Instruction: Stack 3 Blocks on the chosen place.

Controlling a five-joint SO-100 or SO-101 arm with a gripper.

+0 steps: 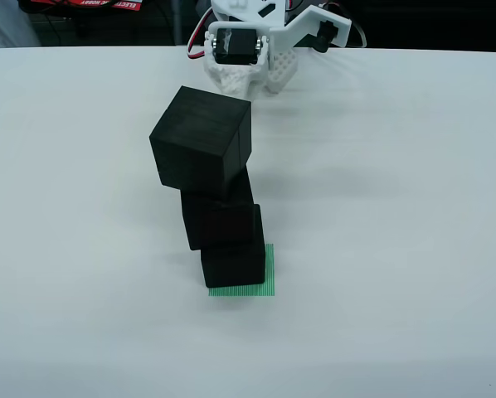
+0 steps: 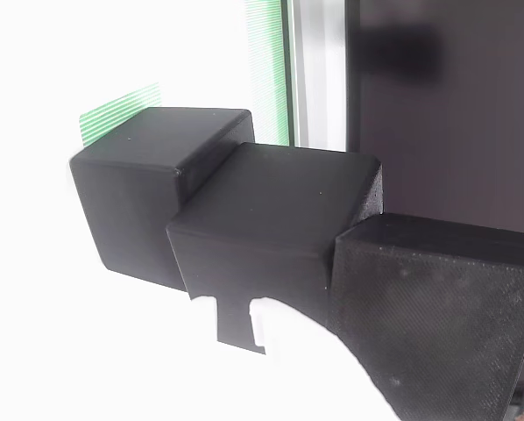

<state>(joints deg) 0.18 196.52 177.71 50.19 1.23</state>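
Three black blocks stand stacked in the view from above: the bottom block (image 1: pixel 234 264) rests on the green striped place (image 1: pixel 269 278), the middle block (image 1: pixel 219 217) sits on it, and the top block (image 1: pixel 202 137) sits on that. Each one is turned and shifted a little against the one below. In the close side view the stack runs sideways: bottom block (image 2: pixel 135 193) by the green place (image 2: pixel 113 112), middle block (image 2: pixel 262 228), top block (image 2: pixel 437 316). My white gripper (image 1: pixel 260 83) is at the table's far edge, well apart from the stack, holding nothing; how its jaws stand is unclear.
The white table (image 1: pixel 397 249) spreads wide around the stack on all sides. Behind its far edge is a dark background with cables and a red item (image 1: pixel 82 5).
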